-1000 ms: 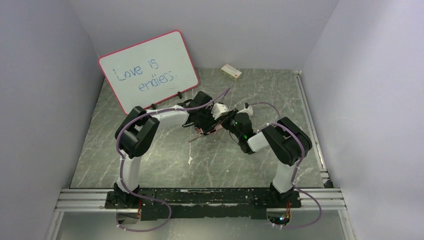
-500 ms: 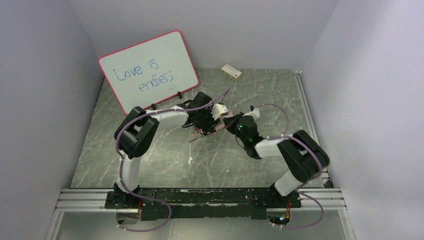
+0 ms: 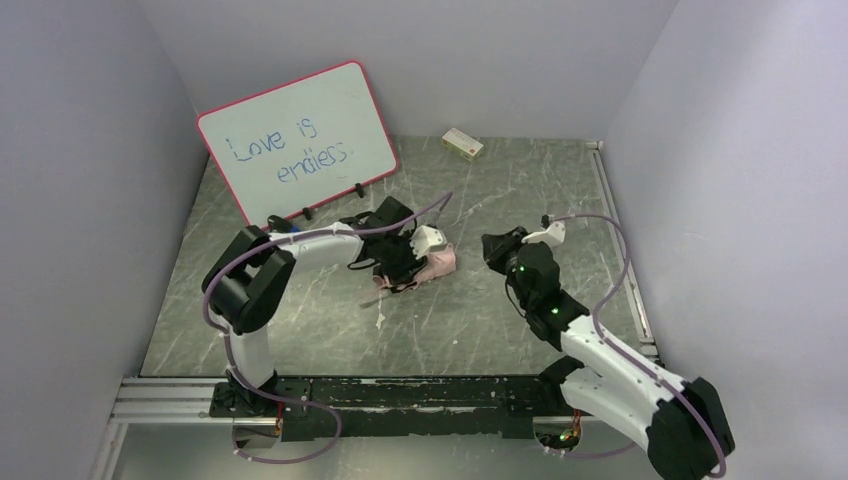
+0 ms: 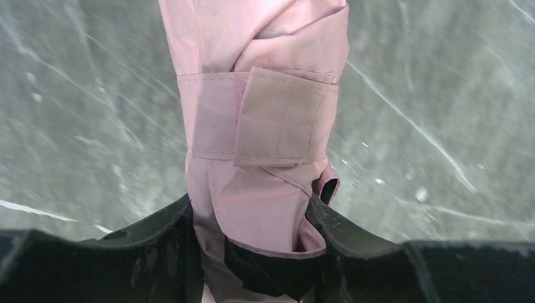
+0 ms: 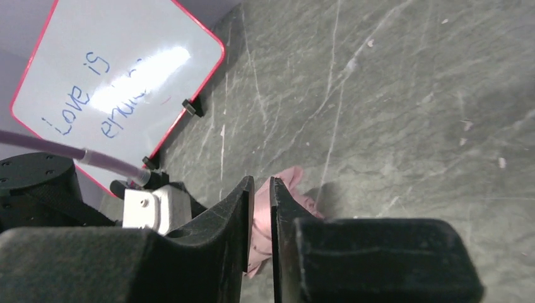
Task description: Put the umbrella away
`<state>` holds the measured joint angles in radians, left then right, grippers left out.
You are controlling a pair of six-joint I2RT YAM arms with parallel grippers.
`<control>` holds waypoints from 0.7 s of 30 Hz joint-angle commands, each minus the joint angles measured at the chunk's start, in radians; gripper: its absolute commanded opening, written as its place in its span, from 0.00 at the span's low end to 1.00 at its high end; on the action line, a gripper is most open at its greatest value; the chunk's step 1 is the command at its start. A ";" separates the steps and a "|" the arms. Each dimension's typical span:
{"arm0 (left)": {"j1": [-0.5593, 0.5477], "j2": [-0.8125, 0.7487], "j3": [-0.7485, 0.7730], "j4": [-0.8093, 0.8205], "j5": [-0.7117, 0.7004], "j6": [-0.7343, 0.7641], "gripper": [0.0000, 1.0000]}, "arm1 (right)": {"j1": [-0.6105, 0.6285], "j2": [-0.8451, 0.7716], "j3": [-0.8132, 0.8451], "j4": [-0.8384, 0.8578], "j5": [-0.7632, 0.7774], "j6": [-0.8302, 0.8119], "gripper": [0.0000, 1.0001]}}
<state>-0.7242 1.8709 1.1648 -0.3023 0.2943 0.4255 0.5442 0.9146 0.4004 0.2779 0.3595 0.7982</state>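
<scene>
We see the umbrella (image 4: 258, 158) folded into a slim bundle of soft, pale pink fabric, creased and overlapping. A flat stitched strap (image 4: 284, 117) of the same pink wraps around it, with its squared tab lying on top. A sliver of black shows at the edge of one fold, close to the fingers.

Our left hand (image 4: 252, 214) is clamped on this bundle. Its two black, matte fingers (image 4: 170, 233) press in from either side just below the strap, and the rest of the bundle reaches straight out past the fingertips. From above, the umbrella (image 3: 438, 262) sticks out from the left hand (image 3: 405, 262) towards the right hand, low over the surface (image 3: 500, 190). We cannot tell whether it touches.

Our right hand (image 3: 495, 248) sits apart from the bundle with bare surface between them. In its own camera the right hand (image 5: 262, 189) has its fingers drawn nearly together, leaving only a thin slit, and it grips nothing. The pink tip of the umbrella (image 5: 287, 189) lies beyond its fingertips.

The surface (image 5: 410, 95) is dark grey-green stone with pale veins. Beyond the left hand a whiteboard (image 3: 300, 140) stands tilted, with rounded corners, a pink frame and glossy blue handwriting. A small pale box (image 3: 462, 143) lies far past both hands by the back wall.
</scene>
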 commanded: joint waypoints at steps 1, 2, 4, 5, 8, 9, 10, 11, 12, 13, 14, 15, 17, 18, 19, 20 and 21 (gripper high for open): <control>-0.037 -0.079 -0.049 -0.094 0.000 -0.017 0.06 | -0.004 -0.110 0.000 -0.188 -0.011 -0.069 0.22; -0.039 -0.092 -0.062 -0.084 -0.022 -0.035 0.12 | -0.005 -0.127 0.002 -0.205 -0.023 -0.079 0.24; -0.039 -0.117 -0.093 -0.055 -0.067 -0.071 0.24 | -0.006 -0.152 0.009 -0.241 -0.042 -0.093 0.29; -0.040 -0.129 -0.108 -0.035 -0.088 -0.090 0.31 | -0.005 -0.161 0.016 -0.260 -0.047 -0.100 0.31; -0.040 -0.181 -0.151 0.012 -0.103 -0.129 0.85 | -0.004 -0.178 0.049 -0.329 -0.050 -0.121 0.38; -0.040 -0.200 -0.163 0.027 -0.102 -0.141 0.92 | -0.005 -0.183 0.062 -0.358 -0.047 -0.129 0.40; -0.040 -0.221 -0.171 0.040 -0.102 -0.152 0.96 | -0.004 -0.186 0.073 -0.373 -0.042 -0.135 0.42; -0.039 -0.242 -0.178 0.050 -0.110 -0.162 0.97 | -0.003 -0.191 0.083 -0.395 -0.037 -0.143 0.43; -0.039 -0.265 -0.185 0.060 -0.124 -0.174 0.97 | -0.004 -0.193 0.094 -0.411 -0.032 -0.149 0.44; -0.040 -0.292 -0.192 0.069 -0.139 -0.182 0.97 | -0.004 -0.196 0.106 -0.427 -0.028 -0.154 0.46; -0.039 -0.319 -0.199 0.075 -0.158 -0.188 0.97 | -0.005 -0.197 0.118 -0.443 -0.024 -0.160 0.48; -0.039 -0.351 -0.205 0.079 -0.179 -0.195 0.97 | -0.005 -0.198 0.132 -0.459 -0.021 -0.167 0.53; -0.040 -0.427 -0.221 0.085 -0.223 -0.208 0.97 | -0.005 -0.199 0.160 -0.496 -0.009 -0.178 0.60; -0.040 -0.472 -0.232 0.090 -0.251 -0.218 0.97 | -0.004 -0.199 0.176 -0.519 0.002 -0.181 0.65; -0.040 -0.515 -0.244 0.096 -0.282 -0.242 0.97 | -0.004 -0.198 0.192 -0.541 0.012 -0.184 0.71; -0.040 -0.565 -0.256 0.101 -0.291 -0.263 0.97 | -0.004 -0.195 0.212 -0.568 0.022 -0.191 0.79; -0.040 -0.615 -0.268 0.106 -0.335 -0.294 0.97 | -0.004 -0.182 0.239 -0.616 0.055 -0.185 0.91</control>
<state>-0.7620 1.4086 0.9295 -0.2573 0.0952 0.2310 0.5438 0.7300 0.5564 -0.1917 0.3382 0.6464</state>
